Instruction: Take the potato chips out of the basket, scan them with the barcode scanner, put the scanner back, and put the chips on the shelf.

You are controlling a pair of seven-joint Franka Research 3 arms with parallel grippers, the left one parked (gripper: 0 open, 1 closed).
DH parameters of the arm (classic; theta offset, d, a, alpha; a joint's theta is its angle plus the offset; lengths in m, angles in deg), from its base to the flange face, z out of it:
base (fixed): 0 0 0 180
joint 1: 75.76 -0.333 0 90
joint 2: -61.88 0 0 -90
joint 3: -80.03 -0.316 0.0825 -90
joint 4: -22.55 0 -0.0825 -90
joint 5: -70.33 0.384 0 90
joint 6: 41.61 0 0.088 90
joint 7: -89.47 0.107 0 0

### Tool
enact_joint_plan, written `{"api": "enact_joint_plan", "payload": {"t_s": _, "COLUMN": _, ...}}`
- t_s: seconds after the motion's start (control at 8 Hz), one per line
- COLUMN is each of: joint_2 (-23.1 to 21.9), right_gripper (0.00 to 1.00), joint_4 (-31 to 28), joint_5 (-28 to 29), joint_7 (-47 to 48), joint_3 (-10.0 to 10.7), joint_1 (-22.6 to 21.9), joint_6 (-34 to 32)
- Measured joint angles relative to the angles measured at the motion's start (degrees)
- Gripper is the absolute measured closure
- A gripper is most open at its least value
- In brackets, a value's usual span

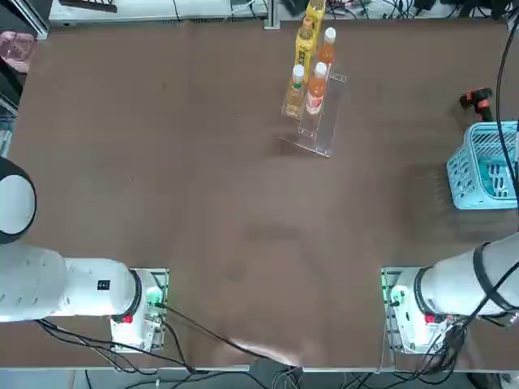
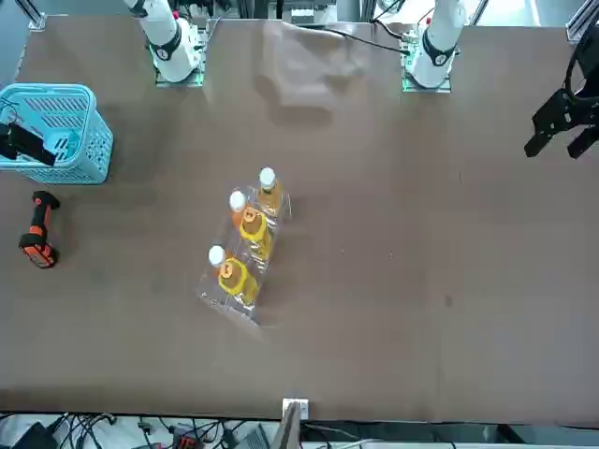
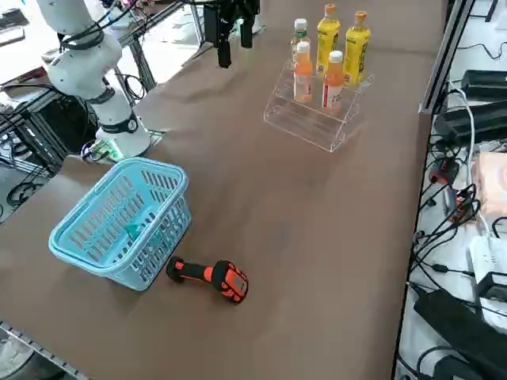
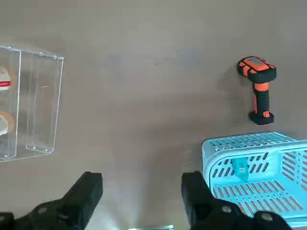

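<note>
I am looking over a table holding one light-blue basket, and inside it I am counting one teal chip packet. One black-and-orange barcode scanner is lying just beside the basket. One clear stepped shelf is standing farther off, and I am counting five bottles on it: two tall yellow ones, two orange ones with white caps, and one more white-capped bottle partly hidden behind them. My own gripper is showing two fingers, spread apart with nothing between them.
</note>
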Motion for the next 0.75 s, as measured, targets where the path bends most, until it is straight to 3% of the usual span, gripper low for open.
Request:
{"api": "enact_joint_plan", "payload": {"t_s": 0.5, "joint_2": 0.00, "right_gripper": 0.00, "joint_4": 0.00, "joint_5": 0.22, "joint_7": 0.02, "joint_3": 0.00, "joint_1": 0.00, "joint_6": -0.05}}
{"api": "enact_joint_plan", "payload": {"t_s": 0.75, "joint_2": 0.01, "right_gripper": 0.00, "joint_4": -0.15, "joint_5": 0.22, "joint_7": 0.01, "joint_3": 0.02, "joint_1": 0.05, "joint_6": -3.19}}
